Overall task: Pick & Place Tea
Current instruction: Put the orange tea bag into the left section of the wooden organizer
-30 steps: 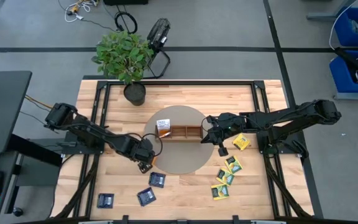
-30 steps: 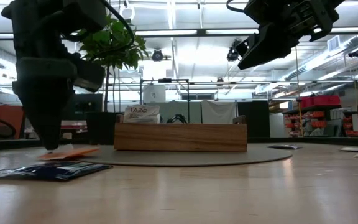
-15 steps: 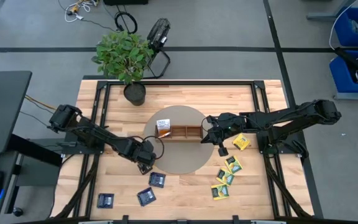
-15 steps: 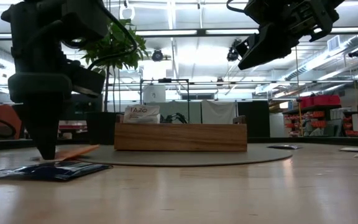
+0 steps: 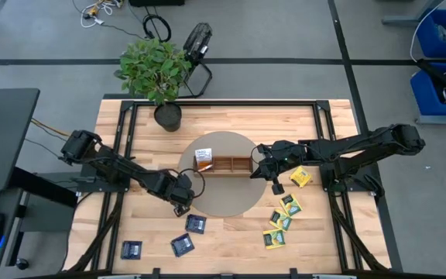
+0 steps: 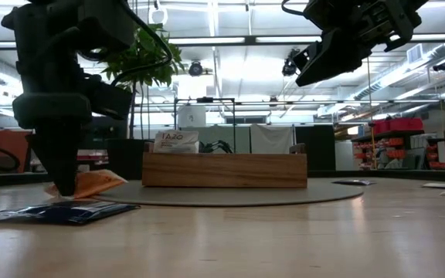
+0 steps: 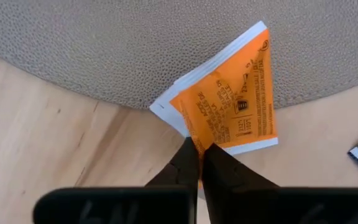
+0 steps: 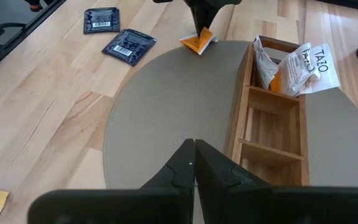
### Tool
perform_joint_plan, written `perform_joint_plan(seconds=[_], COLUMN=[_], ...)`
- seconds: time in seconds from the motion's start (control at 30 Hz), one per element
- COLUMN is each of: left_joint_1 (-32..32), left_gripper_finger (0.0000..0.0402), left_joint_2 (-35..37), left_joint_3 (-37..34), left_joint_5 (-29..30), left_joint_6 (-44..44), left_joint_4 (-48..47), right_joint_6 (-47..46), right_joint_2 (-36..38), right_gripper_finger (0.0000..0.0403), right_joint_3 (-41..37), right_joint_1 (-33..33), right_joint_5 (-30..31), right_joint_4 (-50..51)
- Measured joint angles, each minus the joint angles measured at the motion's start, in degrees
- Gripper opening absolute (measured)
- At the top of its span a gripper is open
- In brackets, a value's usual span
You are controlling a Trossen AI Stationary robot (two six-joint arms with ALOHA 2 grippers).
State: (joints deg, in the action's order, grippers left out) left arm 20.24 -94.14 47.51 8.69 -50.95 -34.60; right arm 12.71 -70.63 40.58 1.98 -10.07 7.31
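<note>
Where the grey round mat point(image 5: 221, 174) meets the bare wood, the left pincer point(image 7: 199, 151) is pressed together on a corner of an orange tea packet point(image 7: 235, 112), pinching it so the packet tilts up off the surface; in the low view that packet point(image 6: 91, 183) sits crumpled beside the dark fingers. Just beyond, dark blue packets point(image 5: 195, 225) lie flat on the table point(image 5: 231, 120) near its front edge. On the mat stands the wooden tray point(image 8: 266, 127), its end compartment holding a few white and orange packets point(image 8: 294, 68). Above the mat's other side, beside the tray's far end, the right pincer point(image 8: 194, 149) hangs with its fingers pressed together on nothing. Yellow-green packets point(image 5: 283, 217) are scattered beyond it.
</note>
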Motion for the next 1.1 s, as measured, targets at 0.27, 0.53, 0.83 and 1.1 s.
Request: perform_joint_plan(seconds=[0.27,0.53,0.83,1.1], left_joint_1=[2.3,6.3,8.9,13.1], left_gripper_finger=[0.0007,0.0007,0.0006,0.0005], left_joint_2=[1.0,1.1,1.1,1.2], left_joint_3=[9.3,18.1,18.5,18.5], left_joint_5=[10.4,29.7,42.6,50.4], left_joint_6=[6.2,18.2,33.9,60.5], left_joint_4=[-14.3,-18.9,-16.5,2.4], right_joint_6=[0.4,0.9,0.9,6.2], right_joint_2=[0.0,0.0,0.0,0.0], right_gripper_finger=[0.0018,0.0018,0.0018,0.0018], right_joint_3=[0.0,0.0,0.0,0.0], right_joint_1=[0.0,0.0,0.0,0.0], right_joint_5=[0.0,0.0,0.0,-2.1], right_joint_4=[-0.5,-1.8,-2.2,-10.5])
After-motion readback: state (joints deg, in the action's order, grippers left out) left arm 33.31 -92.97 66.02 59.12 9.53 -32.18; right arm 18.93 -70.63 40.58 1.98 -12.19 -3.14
